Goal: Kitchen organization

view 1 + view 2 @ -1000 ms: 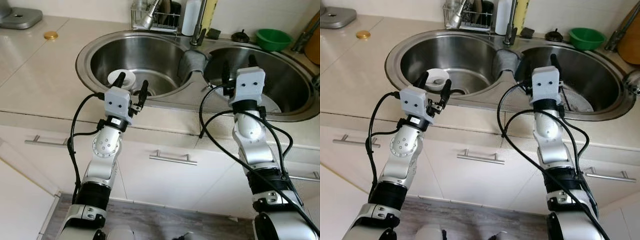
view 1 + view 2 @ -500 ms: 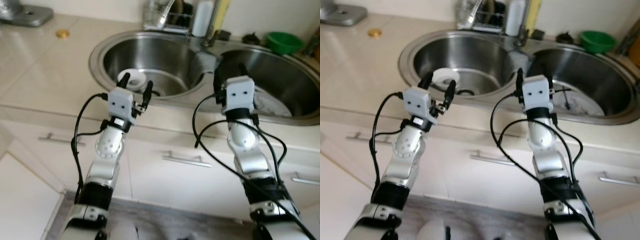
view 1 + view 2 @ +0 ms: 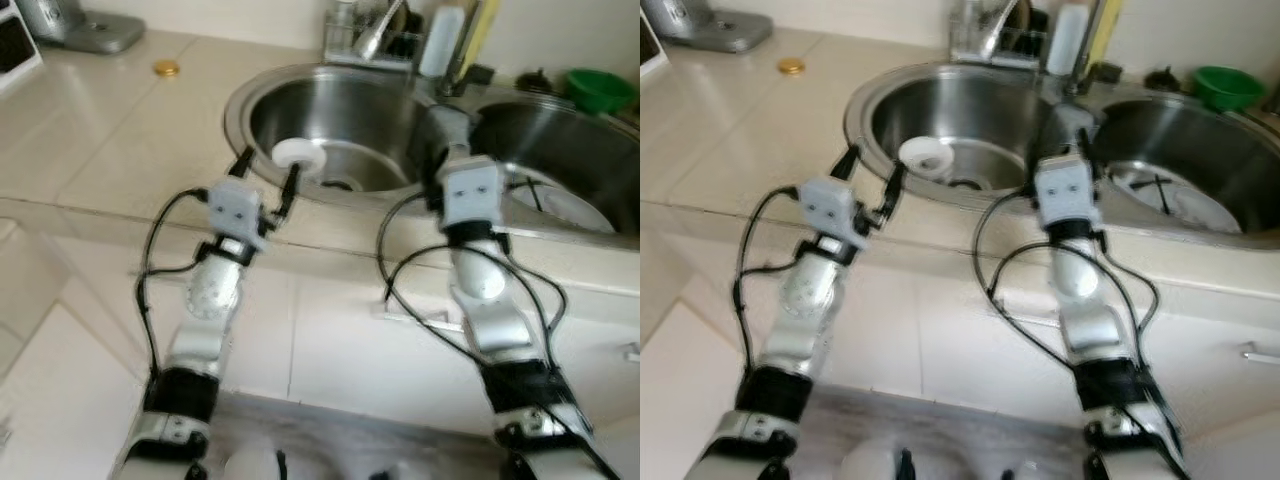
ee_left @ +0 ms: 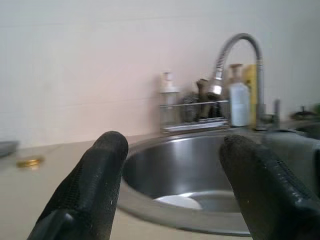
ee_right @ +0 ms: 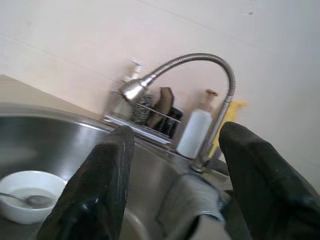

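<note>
Both pincers hover at the front rim of a double steel sink [image 3: 240,120], fingers spread apart and gripping nothing. Just beyond the left pincer [image 3: 266,172], a white bowl [image 3: 300,153] sits inside the left basin; the right wrist view shows a spoon [image 5: 27,199] lying in it. The right pincer [image 3: 445,170] hangs near the divider between basins, with the curved faucet [image 5: 200,62] ahead. Farther off on the surface [image 3: 120,130] to the left pincer's left lies a small gold lid [image 3: 166,68].
</note>
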